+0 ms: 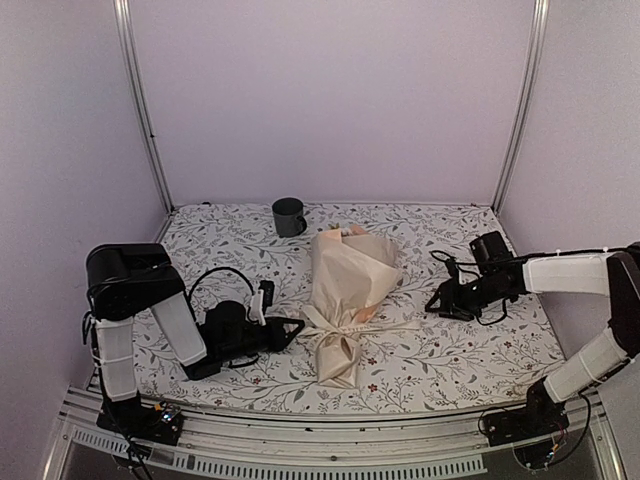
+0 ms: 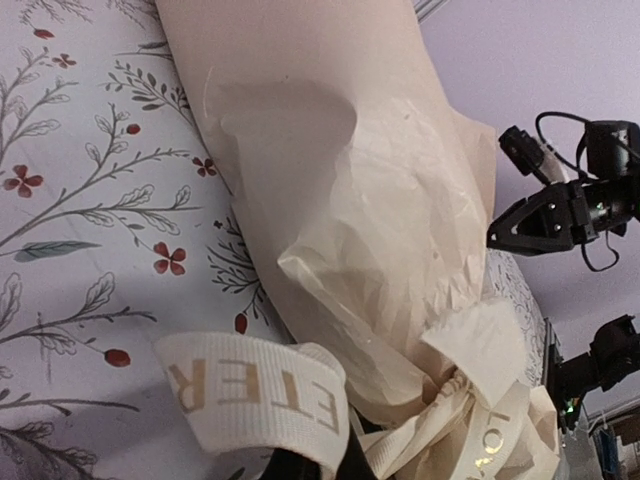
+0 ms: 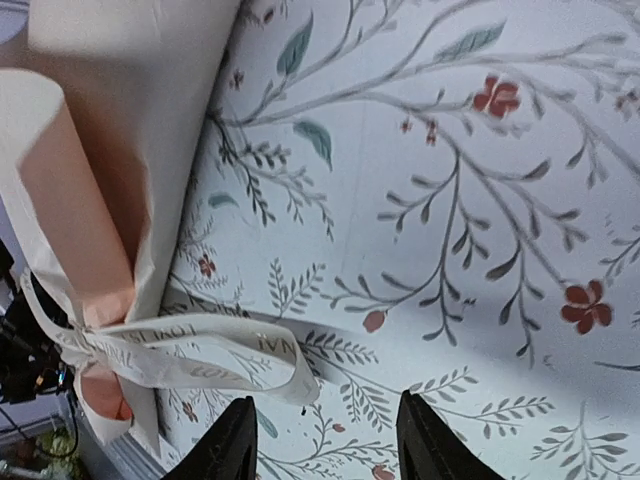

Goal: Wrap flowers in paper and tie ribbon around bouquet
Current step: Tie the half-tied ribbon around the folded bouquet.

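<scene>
Your L gripper (image 1: 288,333) is clamped on one tail of the ribbon (image 2: 250,395); the printed band bends over its fingers right beside the bouquet (image 1: 345,285) neck. R gripper (image 3: 335,445) has its fingers apart w/ nothing btwn them. The ribbon's other tail lies loose on the table (image 1: 450,360) just beside its tips. Ribbon is tied round the pinched part of the paper (image 2: 330,150). Bouquet lies flat mid-table, wide end toward the far mug (image 1: 289,216), narrow end toward the arms.
</scene>
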Robot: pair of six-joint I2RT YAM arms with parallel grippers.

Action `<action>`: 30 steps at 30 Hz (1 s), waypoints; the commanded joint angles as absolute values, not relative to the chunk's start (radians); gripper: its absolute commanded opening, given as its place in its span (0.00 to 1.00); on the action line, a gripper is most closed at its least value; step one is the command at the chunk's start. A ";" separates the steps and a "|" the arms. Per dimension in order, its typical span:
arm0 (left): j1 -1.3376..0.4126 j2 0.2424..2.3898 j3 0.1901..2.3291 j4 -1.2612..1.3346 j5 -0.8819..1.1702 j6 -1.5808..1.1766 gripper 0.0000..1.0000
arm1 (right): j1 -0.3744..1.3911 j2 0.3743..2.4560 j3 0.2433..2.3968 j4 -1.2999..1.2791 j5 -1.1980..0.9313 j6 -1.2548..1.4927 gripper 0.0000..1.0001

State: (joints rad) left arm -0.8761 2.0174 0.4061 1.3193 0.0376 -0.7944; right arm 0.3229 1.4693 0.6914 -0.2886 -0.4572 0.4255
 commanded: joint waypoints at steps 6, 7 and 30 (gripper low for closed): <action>-0.860 2.057 0.411 1.306 0.061 -0.785 0.00 | 0.693 1.465 1.025 -0.383 -0.290 0.354 0.38; -0.860 2.057 0.408 1.308 0.061 -0.784 0.00 | 0.746 1.506 1.067 -0.370 -0.322 0.319 0.41; -0.858 2.061 0.405 1.318 0.063 -0.787 0.00 | 0.918 1.966 1.468 -0.416 -0.557 0.169 0.00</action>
